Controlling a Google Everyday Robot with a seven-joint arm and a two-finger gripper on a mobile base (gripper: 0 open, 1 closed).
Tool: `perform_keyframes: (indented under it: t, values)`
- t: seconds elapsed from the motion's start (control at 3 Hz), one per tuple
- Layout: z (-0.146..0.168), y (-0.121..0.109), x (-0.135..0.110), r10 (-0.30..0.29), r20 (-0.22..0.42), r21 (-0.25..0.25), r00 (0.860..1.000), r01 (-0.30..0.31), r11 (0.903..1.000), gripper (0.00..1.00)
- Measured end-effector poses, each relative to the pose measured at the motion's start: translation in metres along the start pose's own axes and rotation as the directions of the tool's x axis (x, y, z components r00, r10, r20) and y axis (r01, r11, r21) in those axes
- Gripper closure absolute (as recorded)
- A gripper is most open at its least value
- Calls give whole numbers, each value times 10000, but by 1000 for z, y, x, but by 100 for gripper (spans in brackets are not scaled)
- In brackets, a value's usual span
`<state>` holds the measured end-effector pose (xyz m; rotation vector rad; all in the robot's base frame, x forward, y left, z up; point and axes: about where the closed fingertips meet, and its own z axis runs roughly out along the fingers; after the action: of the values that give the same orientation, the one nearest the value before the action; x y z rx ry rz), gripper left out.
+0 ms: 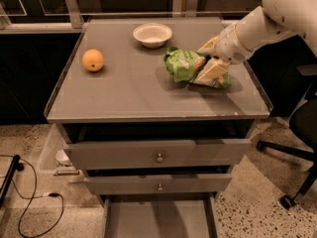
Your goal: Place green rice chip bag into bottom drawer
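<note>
The green rice chip bag [182, 64] lies on the grey cabinet top [129, 90], right of centre, crumpled with white and tan print. My gripper [212, 63] comes in from the upper right on a white arm and sits low over the bag's right end, touching it. A bit of green foil shows to the right of the gripper. The bottom drawer [158, 219] is pulled out at the foot of the cabinet, and its flat grey floor shows with nothing on it.
An orange [93, 60] sits at the left of the top and a white bowl [152, 34] at the back. Two upper drawers with small knobs [159, 157] stand slightly out. An office chair base [292, 148] is at the right, and a cable [29, 202] lies on the floor at the left.
</note>
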<state>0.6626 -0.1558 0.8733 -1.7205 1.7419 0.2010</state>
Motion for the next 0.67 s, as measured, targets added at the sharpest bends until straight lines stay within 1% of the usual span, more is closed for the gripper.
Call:
perform_keyframes:
  t: [0.67]
  values:
    - [0,0,0,0,0,-1,10000,0,10000,89]
